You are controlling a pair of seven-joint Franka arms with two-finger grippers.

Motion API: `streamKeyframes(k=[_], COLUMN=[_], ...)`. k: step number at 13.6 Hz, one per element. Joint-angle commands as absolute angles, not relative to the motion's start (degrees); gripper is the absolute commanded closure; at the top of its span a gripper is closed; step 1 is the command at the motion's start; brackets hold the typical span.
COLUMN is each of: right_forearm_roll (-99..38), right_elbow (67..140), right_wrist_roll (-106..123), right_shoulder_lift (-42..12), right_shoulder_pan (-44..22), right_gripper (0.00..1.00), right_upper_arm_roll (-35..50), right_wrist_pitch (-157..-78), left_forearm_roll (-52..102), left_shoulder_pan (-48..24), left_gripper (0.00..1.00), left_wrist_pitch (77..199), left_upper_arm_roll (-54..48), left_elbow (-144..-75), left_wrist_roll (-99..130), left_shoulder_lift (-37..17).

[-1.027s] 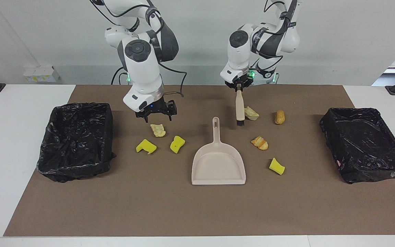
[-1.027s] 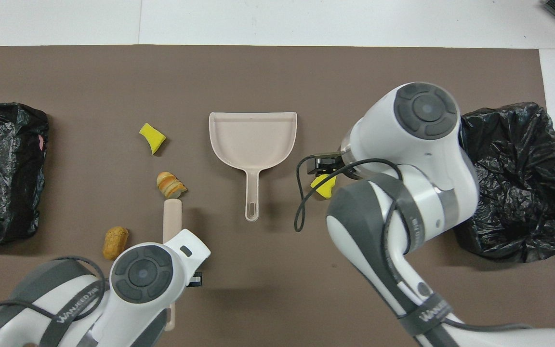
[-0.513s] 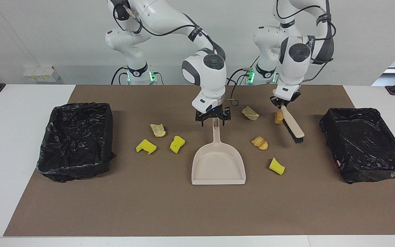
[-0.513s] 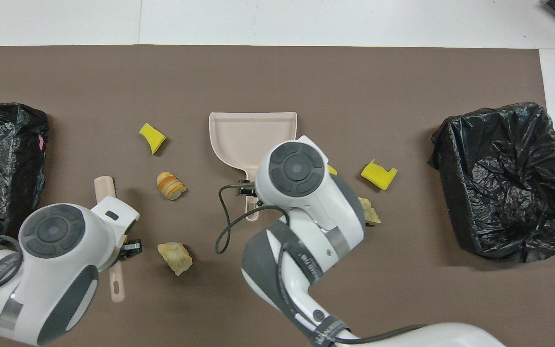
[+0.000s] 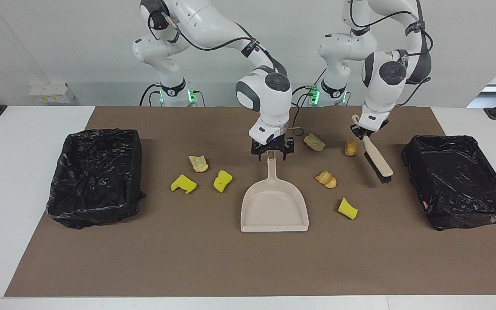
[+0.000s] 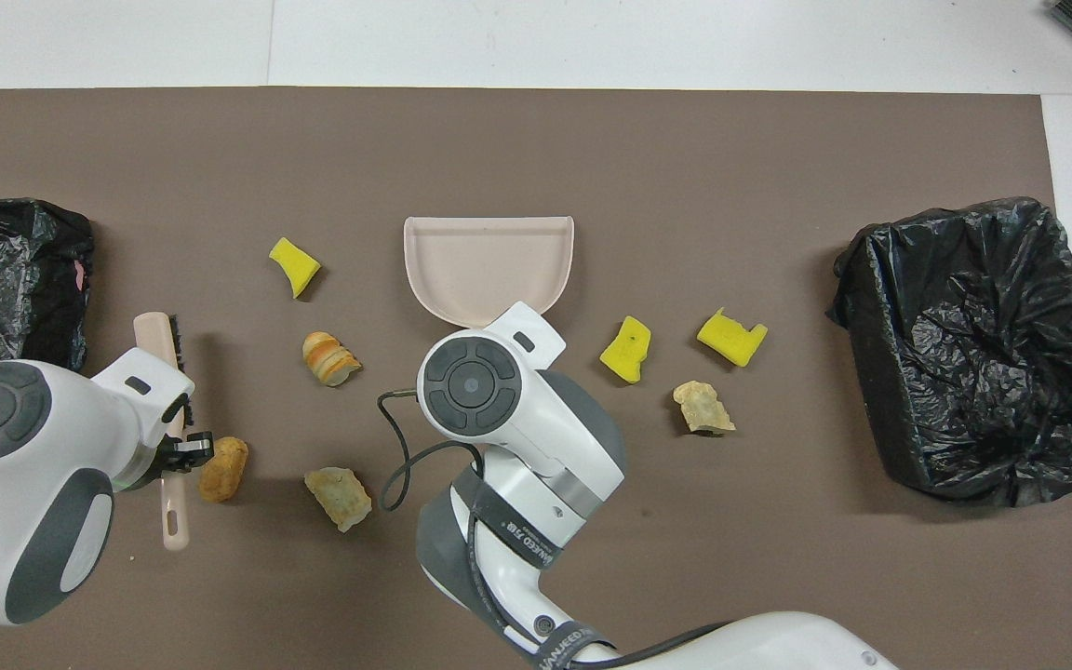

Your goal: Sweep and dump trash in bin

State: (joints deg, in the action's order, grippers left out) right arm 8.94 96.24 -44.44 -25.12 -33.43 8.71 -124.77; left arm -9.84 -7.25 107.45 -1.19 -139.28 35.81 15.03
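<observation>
- Since the earlier frames the right gripper (image 5: 272, 154) has crossed from above the scraps at the right arm's end to the dustpan's (image 5: 274, 206) handle tip; whether its fingers have met on the handle cannot be told.
- Left gripper (image 5: 361, 132) has carried the brush (image 5: 377, 160) toward the left arm's end. It is clamped on the handle, and the brush hangs tilted with its bristles low over the brown mat (image 5: 213, 262).
- Trash, all on the mat: one yellow sponge chunk (image 5: 347, 209) and three bread-like lumps (image 5: 326, 179) (image 5: 351, 147) (image 5: 314, 142) lie on the left arm's side of the dustpan.
- Two yellow chunks (image 5: 223, 181) (image 5: 183, 184) and one tan lump (image 5: 198, 163) lie on the right arm's side.
- Black-lined bins (image 5: 95, 176) (image 5: 459, 181) stand at each end of the mat, well apart from the scraps.
</observation>
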Motion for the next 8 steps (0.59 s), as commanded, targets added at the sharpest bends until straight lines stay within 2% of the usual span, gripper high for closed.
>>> streamKeyframes(k=[1, 2, 4, 7, 8], right_forearm_roll=[12.0, 12.1, 12.0, 10.5, 9.8], right_elbow=[95.7, 95.7, 95.8, 96.5, 96.8], right_wrist_roll=[-43.2, -43.1, -42.8, -34.9, -30.5], right_shoulder_lift=[-25.7, -25.4, -24.1, -20.8, -19.6], right_shoulder_pan=[-33.3, -33.1, -32.8, -31.2, -30.0], right_gripper=[0.87, 1.00, 1.00, 1.00, 1.00], right_upper_arm_roll=[9.1, 9.1, 9.1, 9.1, 9.1], right_wrist_pitch=[-124.9, -124.3, -122.9, -120.5, -119.0], left_forearm_roll=[-9.1, -7.2, -4.5, 0.9, 2.1], left_shoulder_pan=[-7.3, -7.8, -8.3, -13.6, -17.5], left_gripper=[1.00, 1.00, 1.00, 1.00, 1.00], left_wrist_pitch=[106.7, 106.7, 106.2, 106.2, 106.2], left_upper_arm_roll=[-1.7, -1.7, -1.8, -2.0, -1.9], left_elbow=[-141.6, -142.4, -142.6, -144.3, -144.3], left_wrist_roll=[45.7, 49.4, 49.8, 54.3, 57.1], left_shoulder_lift=[17.8, 17.9, 17.9, 17.7, 17.7])
